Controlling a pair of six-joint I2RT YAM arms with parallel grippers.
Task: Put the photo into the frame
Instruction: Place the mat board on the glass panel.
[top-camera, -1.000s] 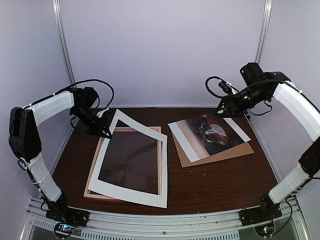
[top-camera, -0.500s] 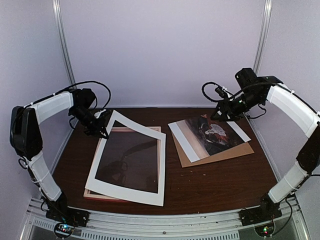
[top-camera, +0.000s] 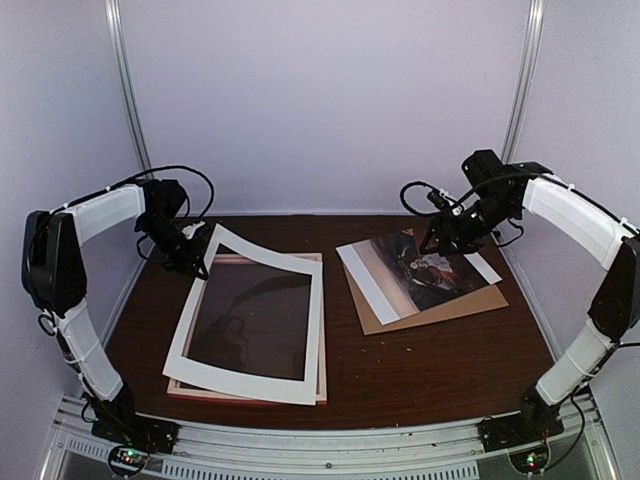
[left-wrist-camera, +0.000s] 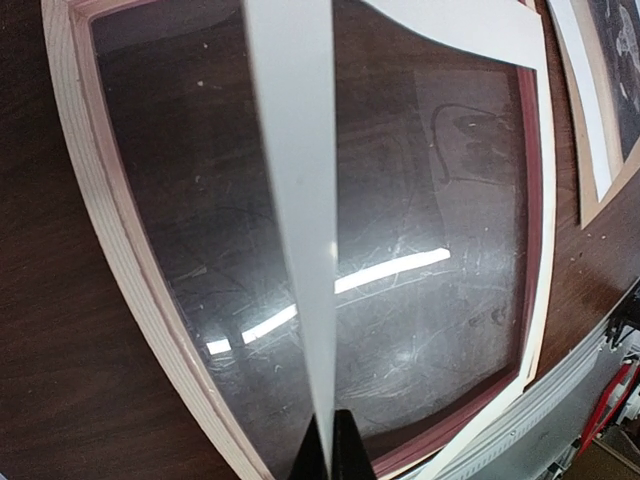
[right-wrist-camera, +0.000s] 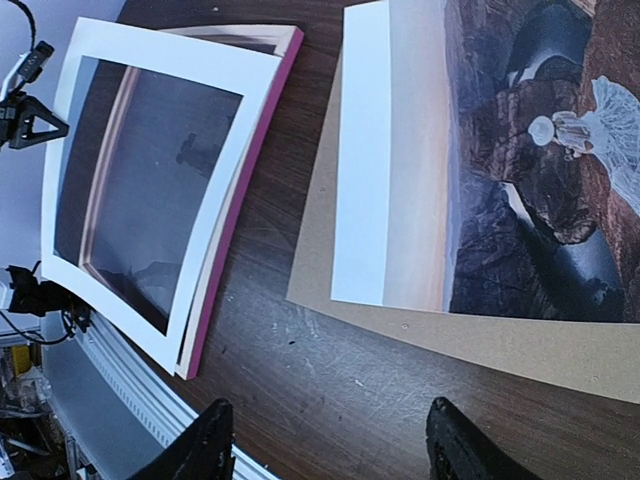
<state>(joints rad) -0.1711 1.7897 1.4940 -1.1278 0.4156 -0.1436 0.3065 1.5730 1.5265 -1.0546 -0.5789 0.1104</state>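
Your left gripper is clenched on 1 edge of a white mat. This mat is raised at that side and lies over the frame. The frame rests with its pale wood side up on the table. Your right gripper is spread wide, empty, above the photo. The photo lies picture up on a brown backing board, to the right of the frame and apart from it.
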